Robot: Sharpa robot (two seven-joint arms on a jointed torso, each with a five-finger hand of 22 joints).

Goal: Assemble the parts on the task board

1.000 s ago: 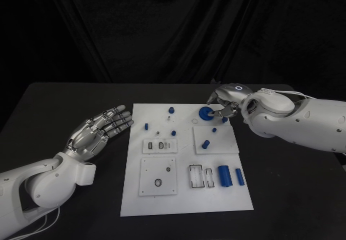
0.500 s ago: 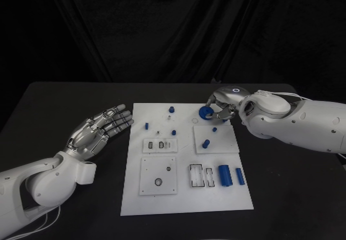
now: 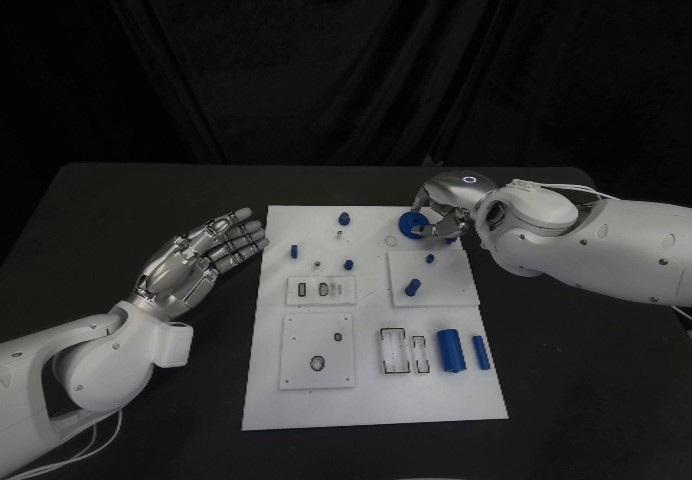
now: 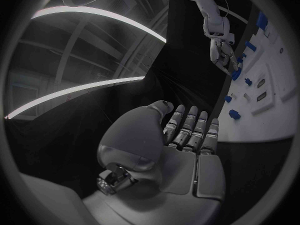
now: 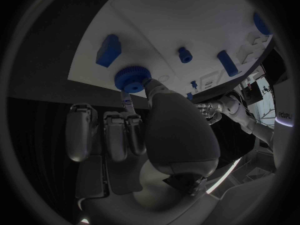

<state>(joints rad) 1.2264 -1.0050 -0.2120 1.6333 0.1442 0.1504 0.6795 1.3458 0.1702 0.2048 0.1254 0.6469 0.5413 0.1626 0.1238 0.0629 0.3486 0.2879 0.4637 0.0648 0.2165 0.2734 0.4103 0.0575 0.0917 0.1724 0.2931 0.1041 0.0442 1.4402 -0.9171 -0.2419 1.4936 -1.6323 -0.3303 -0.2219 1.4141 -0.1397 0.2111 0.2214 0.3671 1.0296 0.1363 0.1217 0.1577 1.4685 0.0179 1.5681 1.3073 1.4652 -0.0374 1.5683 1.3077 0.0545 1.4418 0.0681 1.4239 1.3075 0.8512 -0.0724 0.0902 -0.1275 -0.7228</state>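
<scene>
— What's different from a second ago?

— The right hand has eased a little toward the left along the far edge of the task board, and its forearm has followed, while the silver hand lies over the board's far right corner.

— And the blue gear it pinches?

— It has stayed in place. In the right wrist view the fingertips grip its rim just over the board's edge.

— Most of the hand's move came when?

— In the first half second; since then the shift is barely visible.
</scene>
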